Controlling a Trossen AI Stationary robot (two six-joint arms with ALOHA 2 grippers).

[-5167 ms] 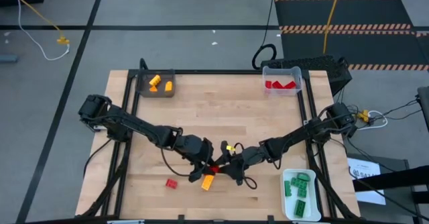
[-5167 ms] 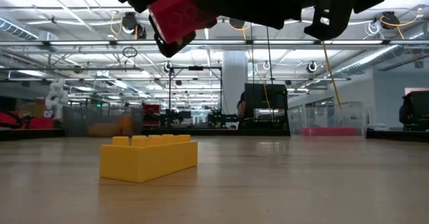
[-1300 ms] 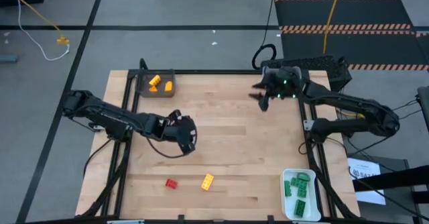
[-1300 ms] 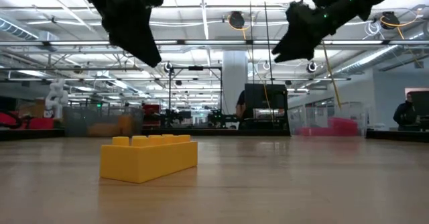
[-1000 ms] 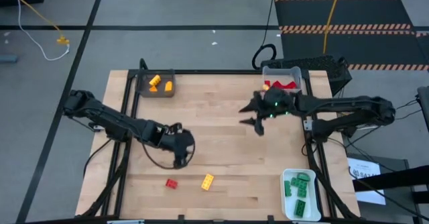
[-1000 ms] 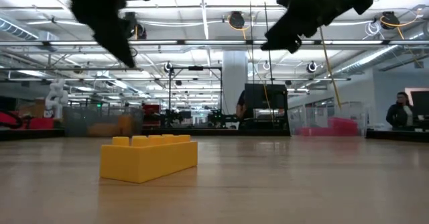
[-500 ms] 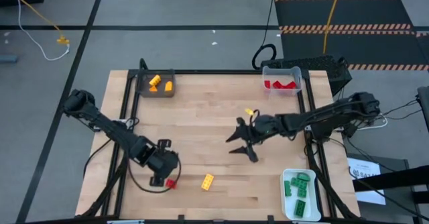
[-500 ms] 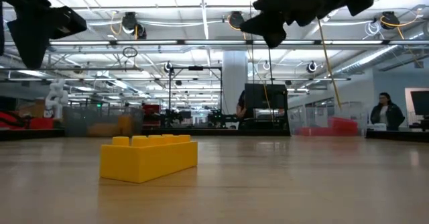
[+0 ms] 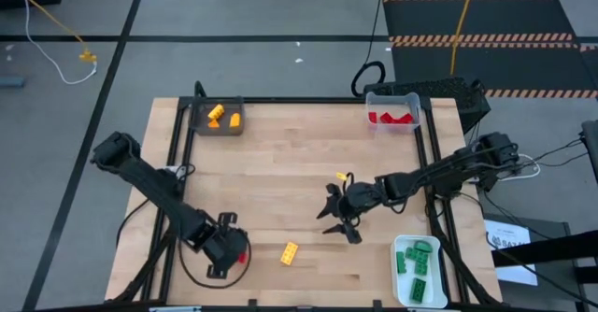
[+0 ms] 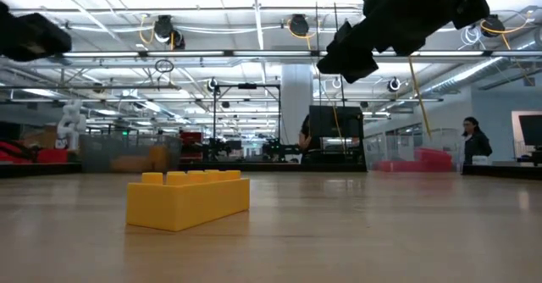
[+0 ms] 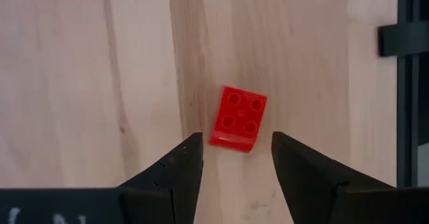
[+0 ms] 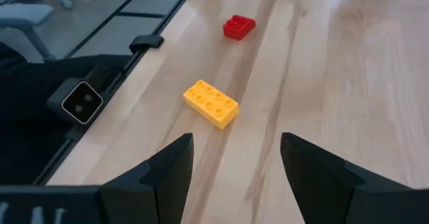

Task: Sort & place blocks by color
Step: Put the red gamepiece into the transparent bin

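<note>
Now your left gripper [image 11: 231,158] is hovering, fingers apart, over the red block [image 11: 238,118], probably light and slick, so pinch its flat sides.

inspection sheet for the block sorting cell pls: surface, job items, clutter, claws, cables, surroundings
Surface: wooden table top, black frame.
Job's things: red block and yellow block loose near the front edge; orange blocks in the dark tray; red blocks in the clear tray; green blocks in the white tray.
Clutter: nothing seen.
Claws: left claw open, over the red block, not touching it; right claw open, empty, mid-table, facing the yellow block.
Cables: yellow cable on the floor; black cable loop behind the table.
Surroundings: person far behind the table in the low view.
</note>
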